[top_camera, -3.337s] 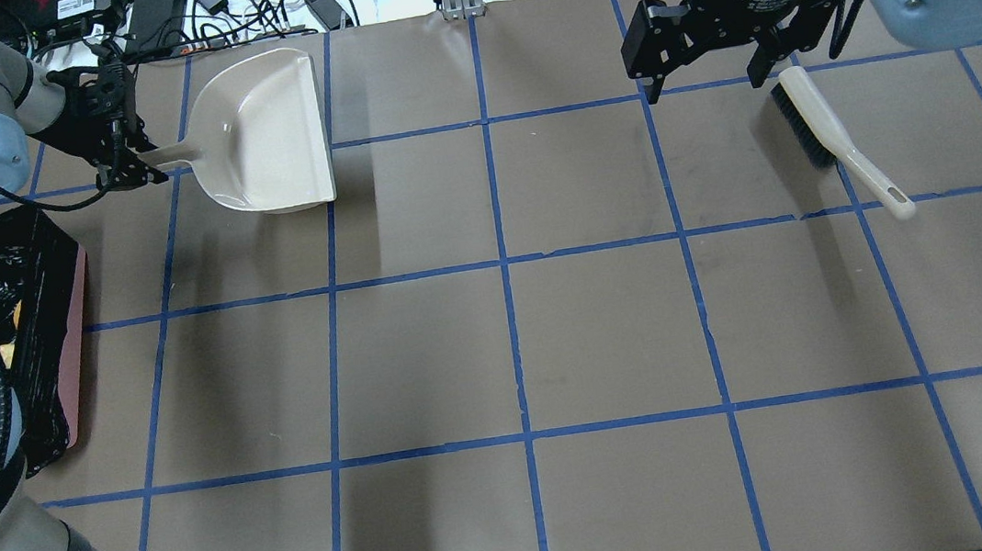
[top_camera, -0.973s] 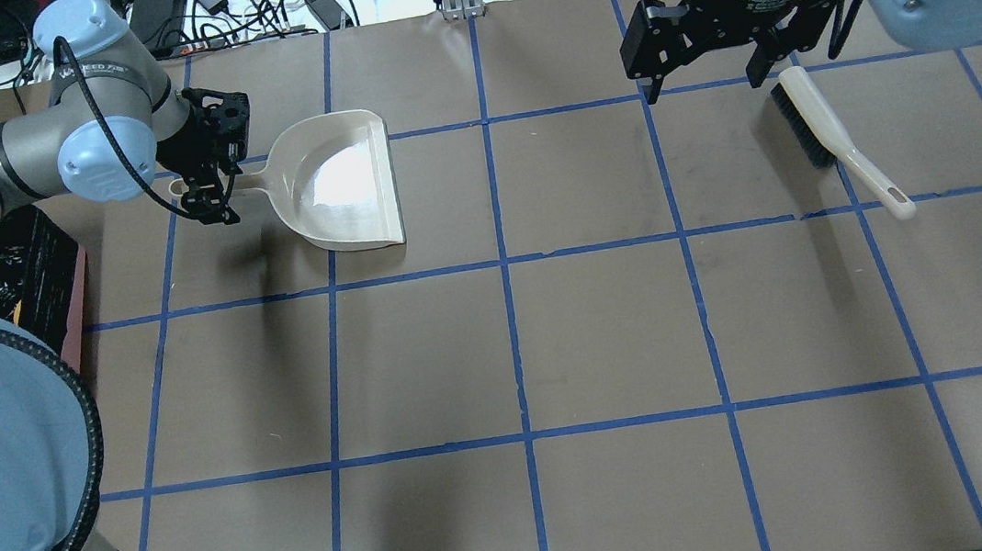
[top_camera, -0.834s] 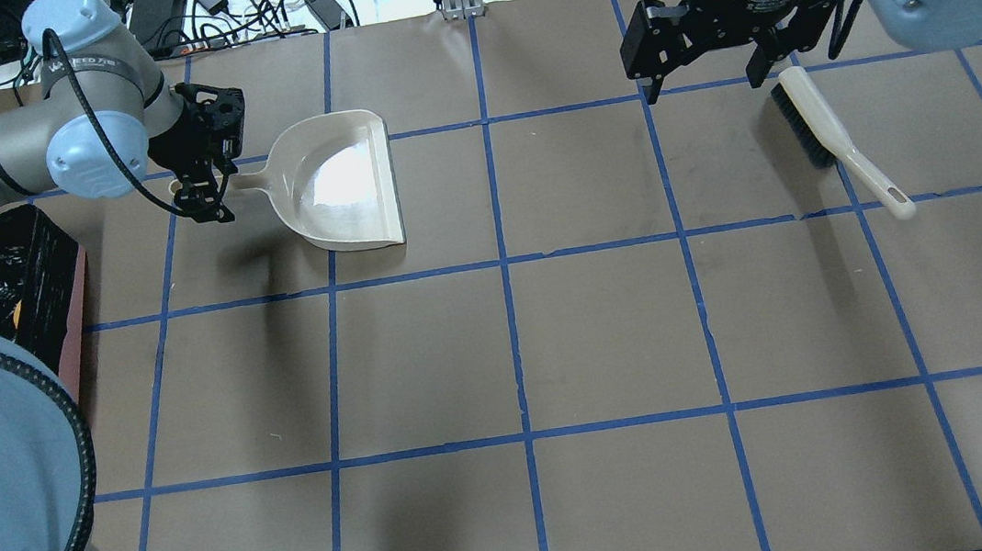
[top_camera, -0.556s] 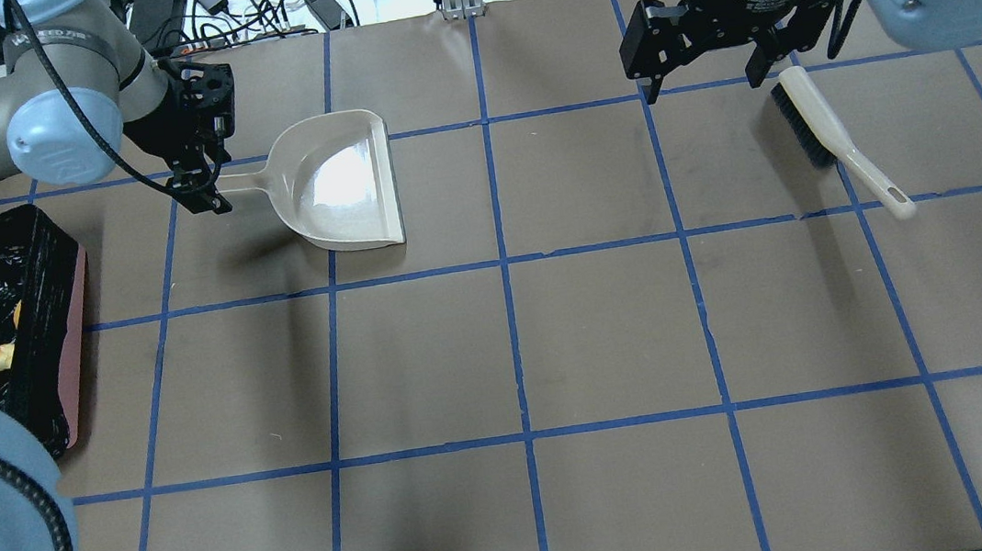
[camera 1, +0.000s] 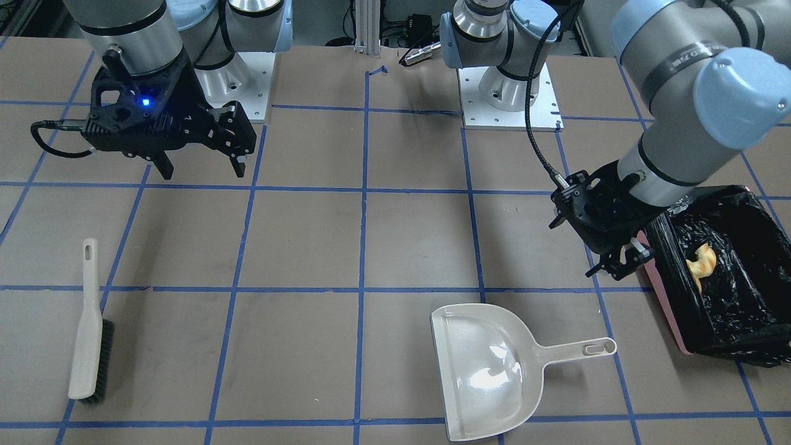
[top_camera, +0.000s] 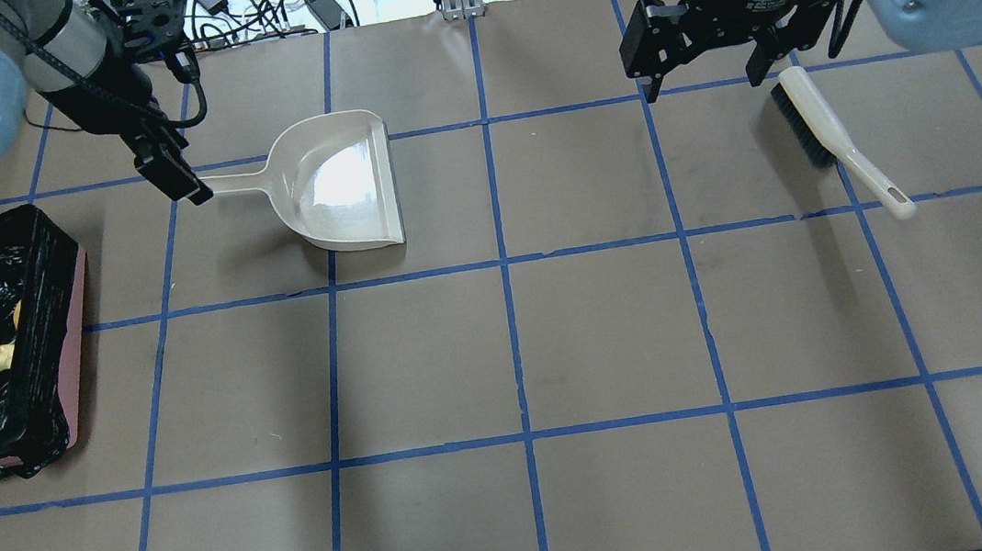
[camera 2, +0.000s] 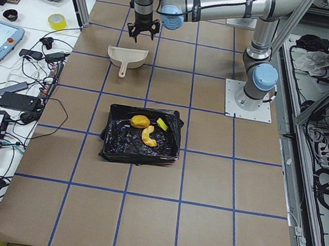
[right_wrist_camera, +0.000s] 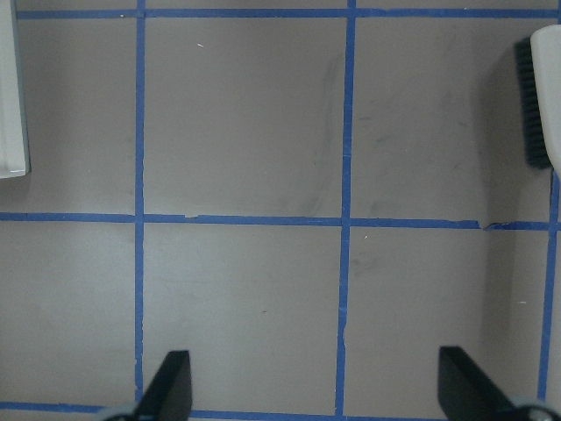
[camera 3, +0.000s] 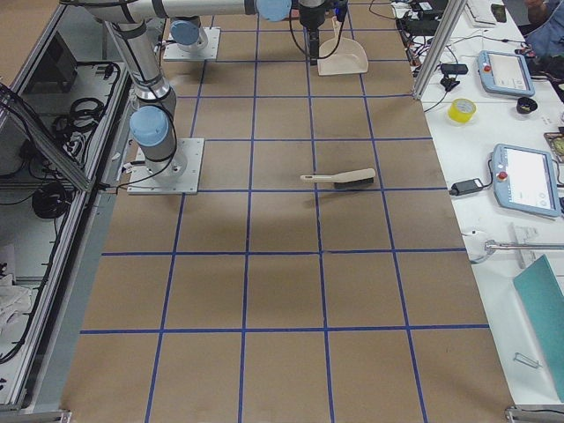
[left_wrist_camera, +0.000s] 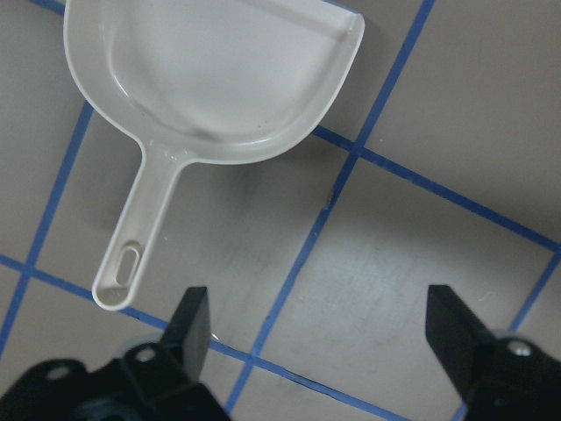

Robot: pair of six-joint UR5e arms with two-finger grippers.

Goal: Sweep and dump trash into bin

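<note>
The bin [top_camera: 80,359] stands on the left part of the table, a pink tub lined with black plastic. The trash lies inside it: a tan-orange lump [camera 2: 140,121], a cream crescent [camera 2: 148,135] and a yellow-green wedge [camera 2: 162,123]. The cream dustpan [top_camera: 332,183] lies empty on the table. My left gripper [top_camera: 190,190] is open and empty, raised high above the table near the end of the dustpan's handle [left_wrist_camera: 131,254] and clear of it. My right gripper [top_camera: 703,71] is open and empty, hovering beside the brush [top_camera: 836,139], which lies on the table.
Blue tape lines grid the brown table [top_camera: 508,347]. Cables and devices [top_camera: 238,4] crowd the far edge. The bin also shows in the front view [camera 1: 664,303], right beside my left wrist.
My left gripper set the dustpan on the table, let go of its handle and drew back upward. The left arm swung off the bin. The right arm has not moved.
</note>
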